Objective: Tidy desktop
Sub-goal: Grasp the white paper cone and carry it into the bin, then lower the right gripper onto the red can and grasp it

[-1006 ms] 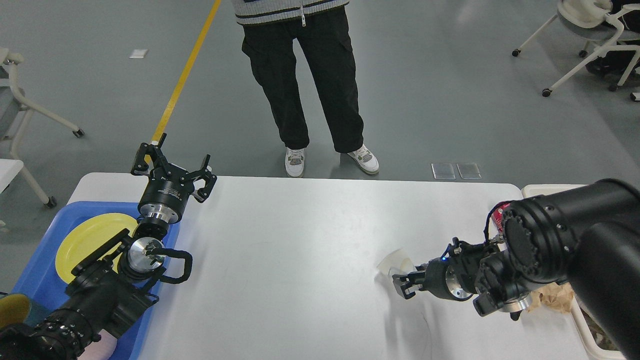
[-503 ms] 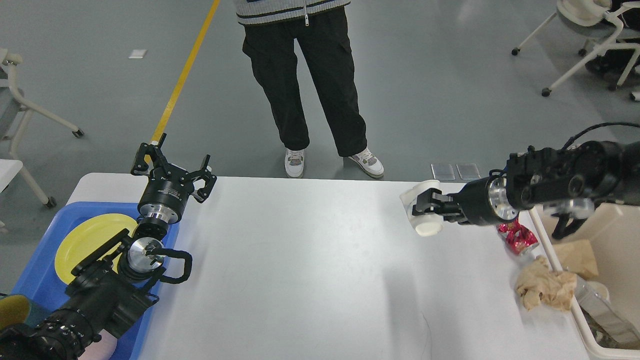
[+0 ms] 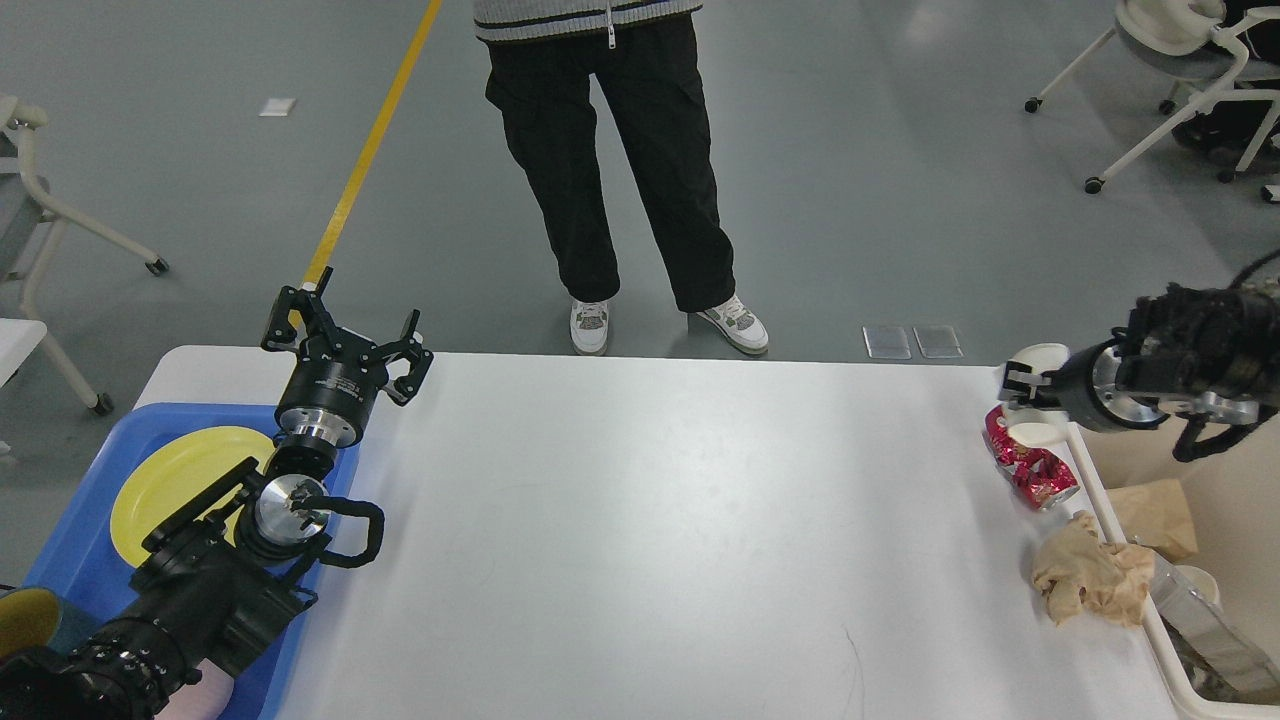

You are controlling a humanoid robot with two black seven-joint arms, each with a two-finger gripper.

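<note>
1. Since half a second ago, the right gripper point(image 3: 1012, 383) has carried the white cup point(image 3: 1035, 400) rightward from over the desktop point(image 3: 640, 520) to its far right edge, fingers pinched on the cup.
2. Its arm is cut off at the right edge of the view, partly blurred.
3. Below the cup lie a crushed red can point(image 3: 1030, 465) and crumpled brown paper point(image 3: 1088, 580), beside the cream bin point(image 3: 1180, 690).
4. Left gripper point(image 3: 345, 335) points away over the blue tray point(image 3: 70, 560), fingers spread, empty.
</note>
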